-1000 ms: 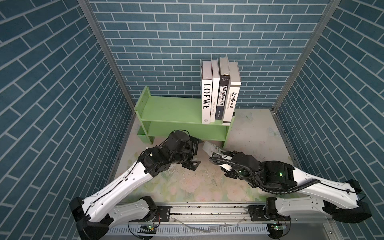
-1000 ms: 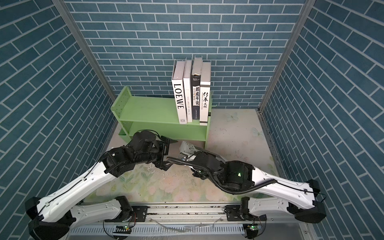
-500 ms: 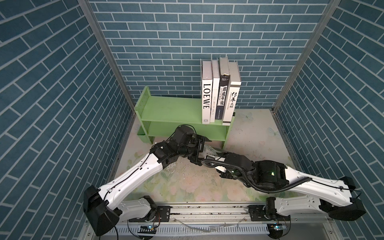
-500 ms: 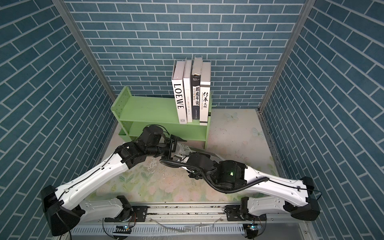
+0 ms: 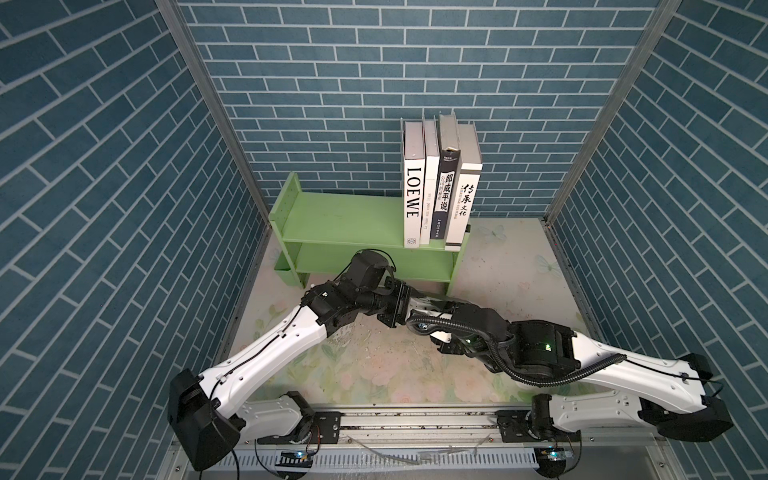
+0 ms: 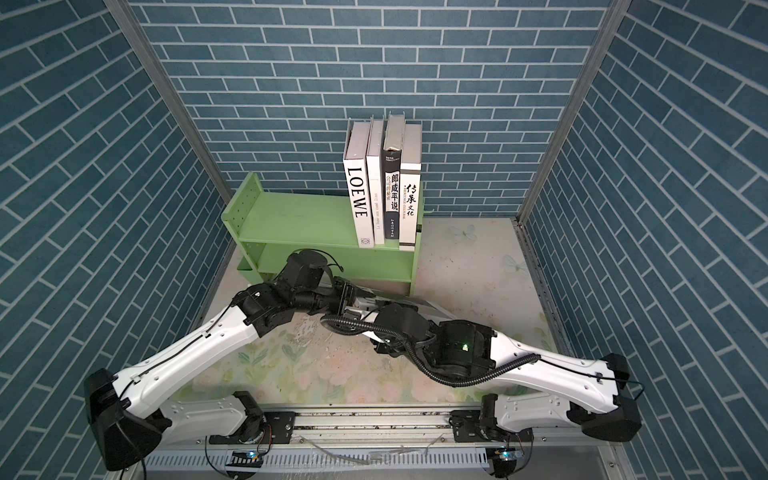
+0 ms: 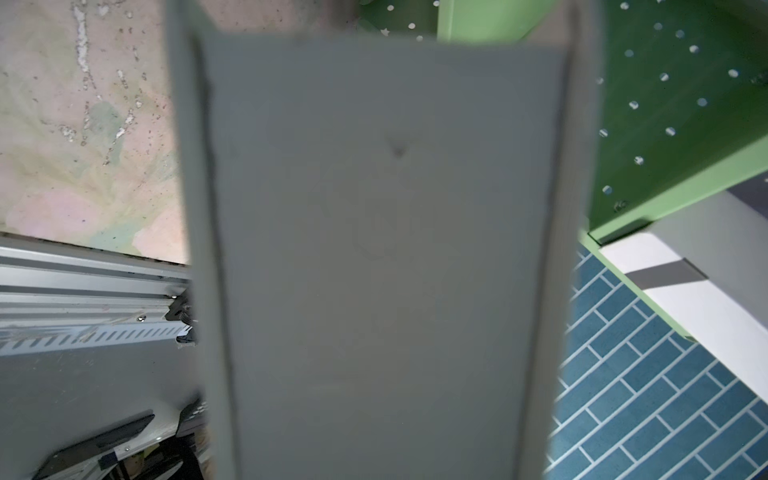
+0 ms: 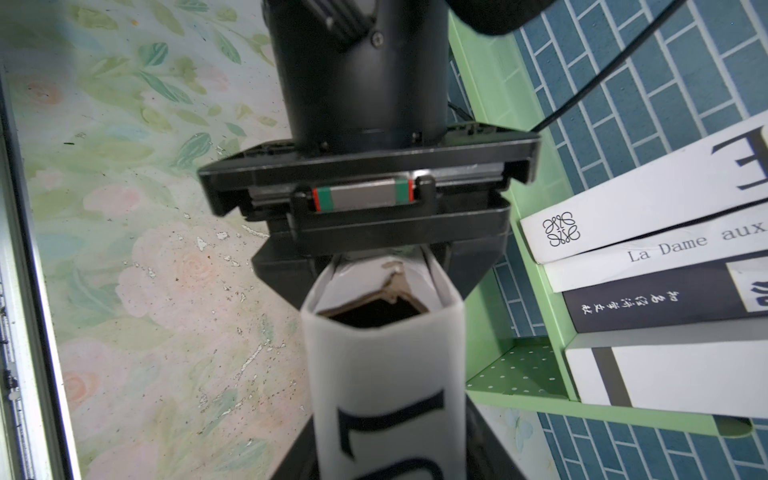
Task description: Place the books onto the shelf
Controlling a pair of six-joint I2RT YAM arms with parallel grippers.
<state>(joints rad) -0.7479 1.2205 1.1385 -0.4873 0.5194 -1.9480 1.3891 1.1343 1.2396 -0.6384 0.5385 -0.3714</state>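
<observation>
Four books point(image 5: 440, 187) point(image 6: 382, 187) stand upright at the right end of the green shelf point(image 5: 345, 220) point(image 6: 299, 216). In front of the shelf, well above the mat, a white book point(image 5: 430, 300) point(image 6: 426, 308) with large black letters on its spine hangs between both arms. My left gripper point(image 5: 409, 309) point(image 6: 353, 303) point(image 8: 378, 286) is shut on the book's torn end point(image 8: 386, 291). The book point(image 7: 386, 249) fills the left wrist view. My right gripper point(image 5: 440, 311) point(image 6: 376, 316) point(image 8: 390, 457) flanks the spine point(image 8: 386, 374); whether its fingers press cannot be told.
The floral mat point(image 5: 374, 365) covers the floor between blue brick walls. A metal rail point(image 5: 415, 428) runs along the front. The shelf's top board is bare left of the books, and its lower board point(image 8: 519, 374) holds nothing that I can see.
My left arm has reached right to the white book and its jaws have shut on the book's end. The right arm has carried the book a little leftward to meet it.
</observation>
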